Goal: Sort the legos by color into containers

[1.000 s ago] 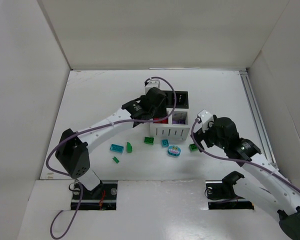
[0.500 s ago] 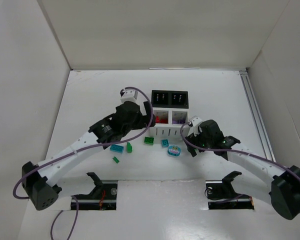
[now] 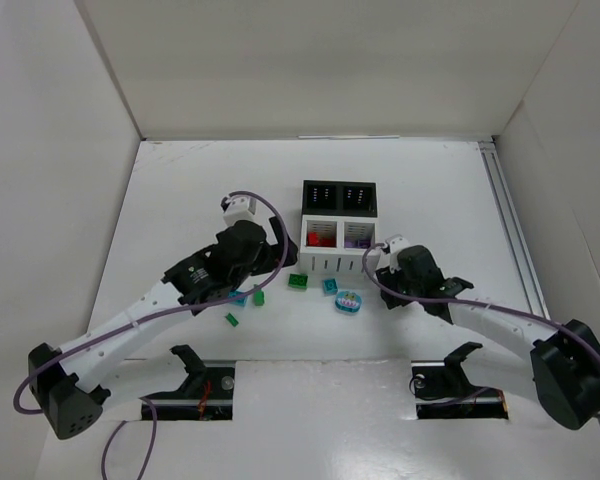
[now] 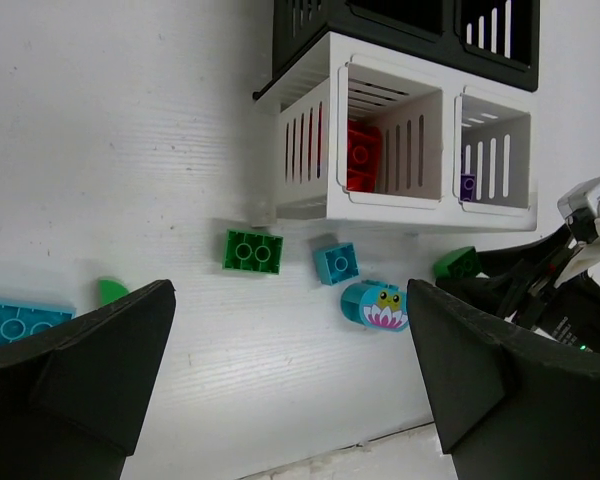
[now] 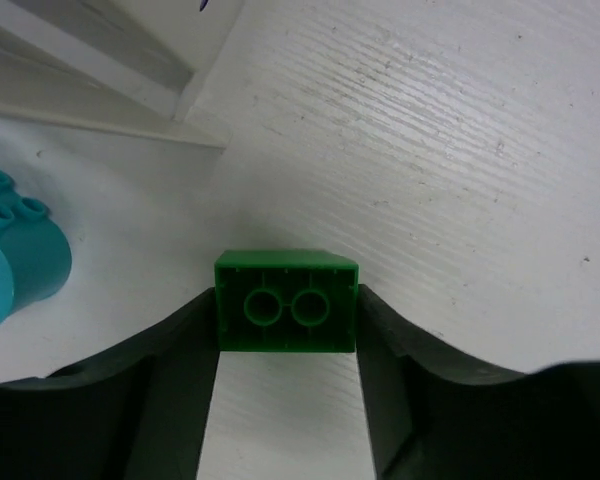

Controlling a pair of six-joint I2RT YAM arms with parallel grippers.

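two white bins point(image 4: 390, 208) show red bricks point(image 4: 363, 155) and a half-hidden purple brick point(image 4: 468, 184); the black bins point(image 4: 480, 64) are cut off at top. left gripper point(image 4: 290, 330) hangs wide, empty. right gripper point(image 5: 287, 335) pinches a green brick point(image 5: 286, 305) on the table point(image 5: 460, 150), hidden from above.

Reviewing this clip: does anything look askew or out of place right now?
One thing: the green brick between the right tool's fingers appears upside down, its hollow underside facing the wrist camera rather than downward. The white bins stand square; nothing else stands out.
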